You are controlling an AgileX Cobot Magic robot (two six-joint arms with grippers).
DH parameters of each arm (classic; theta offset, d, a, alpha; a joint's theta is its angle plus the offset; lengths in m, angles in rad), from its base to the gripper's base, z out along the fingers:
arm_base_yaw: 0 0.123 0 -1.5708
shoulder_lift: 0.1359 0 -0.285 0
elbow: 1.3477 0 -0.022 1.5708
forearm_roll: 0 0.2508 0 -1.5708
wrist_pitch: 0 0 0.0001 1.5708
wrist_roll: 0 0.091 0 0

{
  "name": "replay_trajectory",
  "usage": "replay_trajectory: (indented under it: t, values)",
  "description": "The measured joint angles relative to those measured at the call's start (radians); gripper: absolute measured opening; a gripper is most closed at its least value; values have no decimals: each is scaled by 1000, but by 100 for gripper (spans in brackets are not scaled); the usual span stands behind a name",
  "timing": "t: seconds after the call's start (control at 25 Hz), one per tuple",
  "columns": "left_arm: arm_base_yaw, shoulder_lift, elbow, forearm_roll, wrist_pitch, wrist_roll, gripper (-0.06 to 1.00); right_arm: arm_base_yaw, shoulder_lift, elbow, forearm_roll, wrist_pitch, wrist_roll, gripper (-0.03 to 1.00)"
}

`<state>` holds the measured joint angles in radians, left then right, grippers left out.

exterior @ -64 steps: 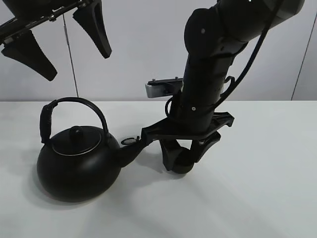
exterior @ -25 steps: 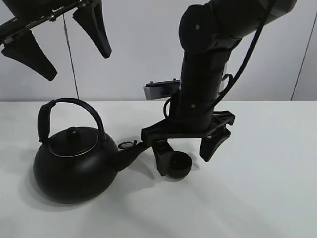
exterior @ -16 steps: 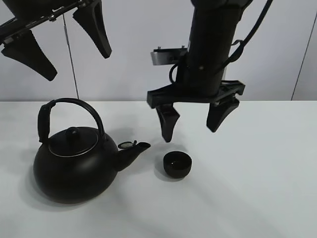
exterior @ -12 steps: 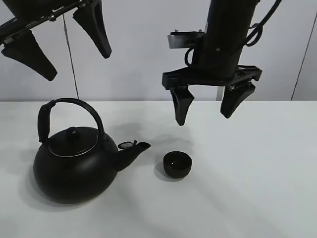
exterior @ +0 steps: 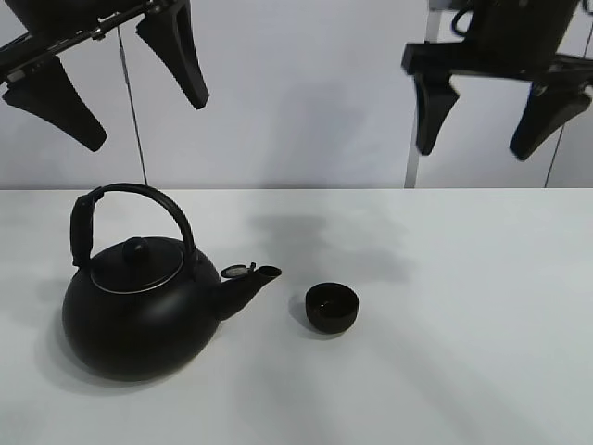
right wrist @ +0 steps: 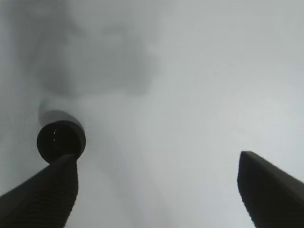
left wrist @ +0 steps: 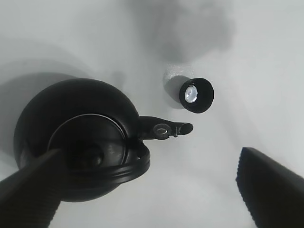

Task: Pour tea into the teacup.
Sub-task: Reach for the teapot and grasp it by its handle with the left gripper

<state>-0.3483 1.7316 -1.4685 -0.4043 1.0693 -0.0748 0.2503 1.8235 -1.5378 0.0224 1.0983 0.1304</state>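
Note:
The small black teacup (exterior: 332, 308) stands upright on the white table, just right of the kettle's spout; it also shows in the left wrist view (left wrist: 196, 95) and the right wrist view (right wrist: 61, 141). The big black kettle (exterior: 139, 301) with arched handle stands at the left, spout pointing at the cup; the left wrist view (left wrist: 80, 142) shows it from above. My left gripper (exterior: 116, 88) hangs open and empty high above the kettle. My right gripper (exterior: 489, 125) is open and empty, high at the upper right, well away from the cup.
The white table (exterior: 463, 352) stretches around the kettle and cup. A pale wall (exterior: 296, 93) stands behind it, with a thin dark vertical line (exterior: 132, 102) at the left.
My right gripper has opened off the teacup, risen and moved away to the upper right. The cup stays on the table beside the spout. The left gripper has not moved.

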Motion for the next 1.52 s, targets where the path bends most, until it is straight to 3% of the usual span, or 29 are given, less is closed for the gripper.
replay_trajectory:
  t: [0.28, 1.52]
  values:
    - [0, 0, 0, 0, 0, 0, 70, -98, -132, 0, 108, 10, 7, 63]
    - [0, 0, 0, 0, 0, 0, 70, -98, -96, 0, 177, -2, 26, 63]
